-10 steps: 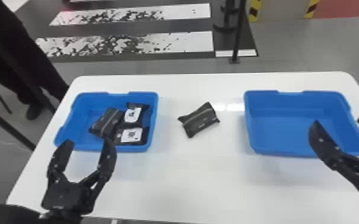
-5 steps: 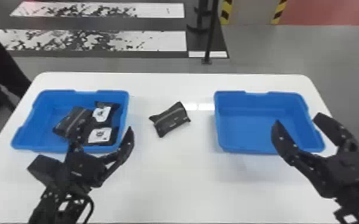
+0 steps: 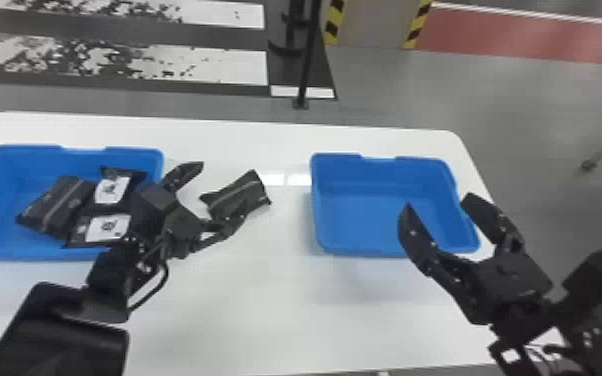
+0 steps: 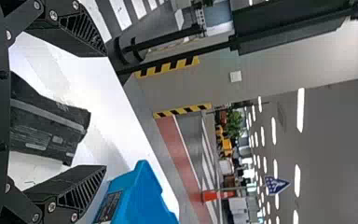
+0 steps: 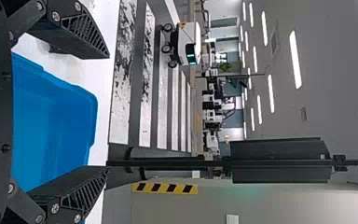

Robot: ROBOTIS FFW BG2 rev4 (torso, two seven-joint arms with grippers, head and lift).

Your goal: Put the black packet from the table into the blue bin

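A: What could go wrong on the white table (image 3: 265, 310)?
B: Between the left bin (image 3: 17, 159) and right bin (image 3: 385, 249), the left gripper (image 3: 221, 186), spread wide, nears the slanted black packet (image 3: 240, 191); closing askew may push it away
A: How many of each?
B: One table, two bins, two grippers, the right gripper (image 3: 437, 201) also spread, four packets: one loose, three binned packets (image 3: 55, 205)

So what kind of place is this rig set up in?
Probably an indoor robotics test hall or demo floor: striped crosswalk markings on the floor, a small wheeled robot parked near them, and long strip lights overhead.
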